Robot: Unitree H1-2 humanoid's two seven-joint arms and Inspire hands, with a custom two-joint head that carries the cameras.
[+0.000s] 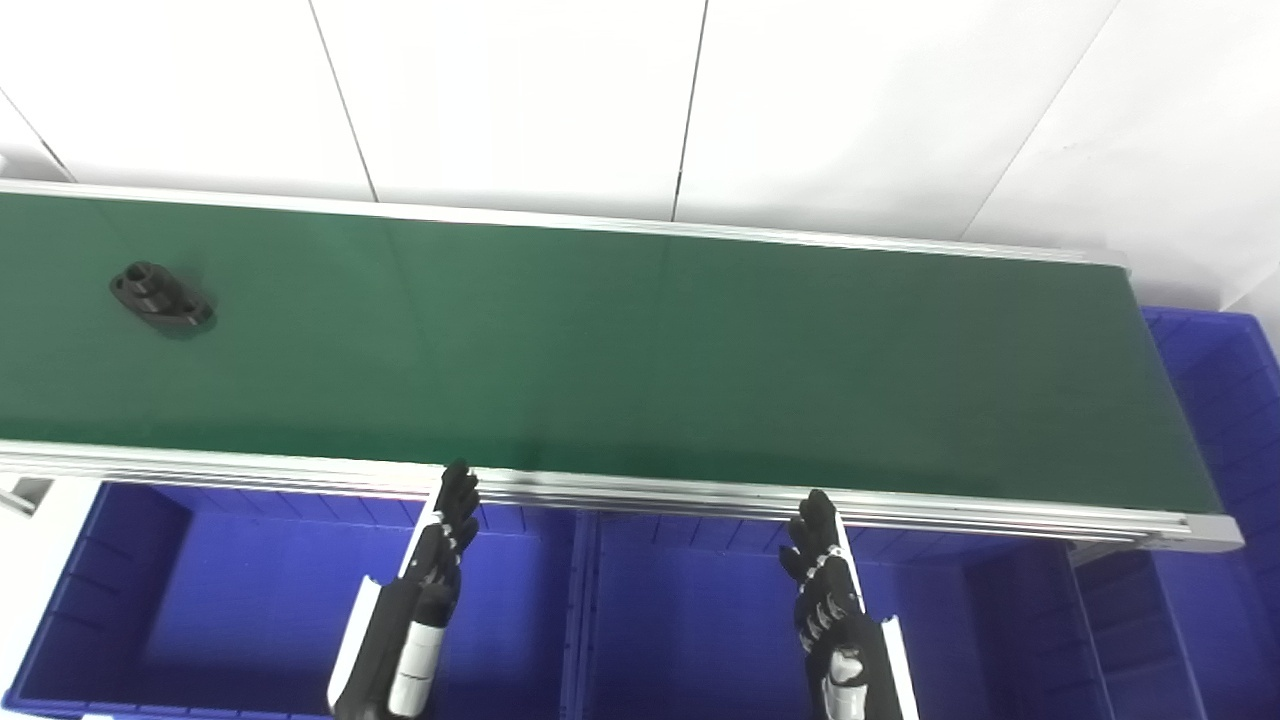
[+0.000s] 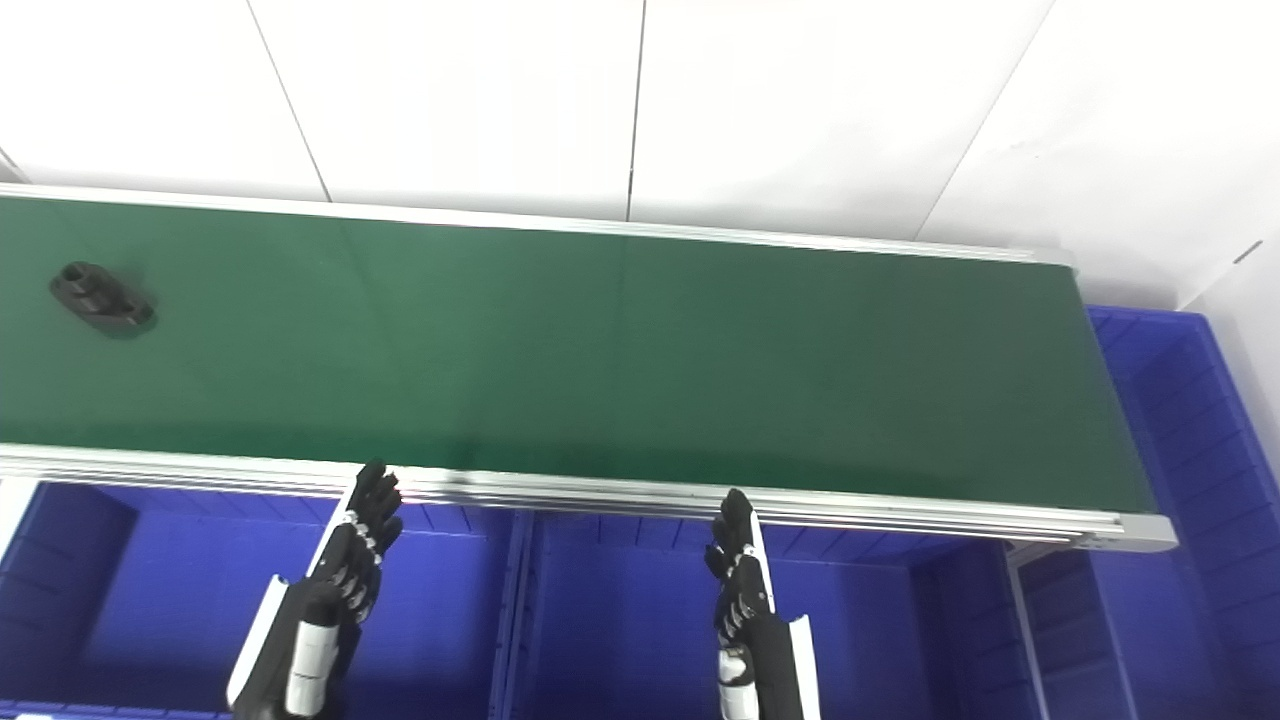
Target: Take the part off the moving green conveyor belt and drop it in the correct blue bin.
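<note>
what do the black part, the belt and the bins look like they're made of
Black part: likely matte moulded plastic, possibly coated metal; dull, no glint.
Belt: smooth green rubber or PVC, soft sheen; its rail looks like aluminium.
Bins: glossy blue plastic with ribbed walls.

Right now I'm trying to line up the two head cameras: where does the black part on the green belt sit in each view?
Left eye view: the black part lies on the green belt at far left, slightly in from the picture's edge.
Right eye view: the same part sits closer to the left edge.
Shared landmark: the belt's right end corner, beside the blue bin.
</note>
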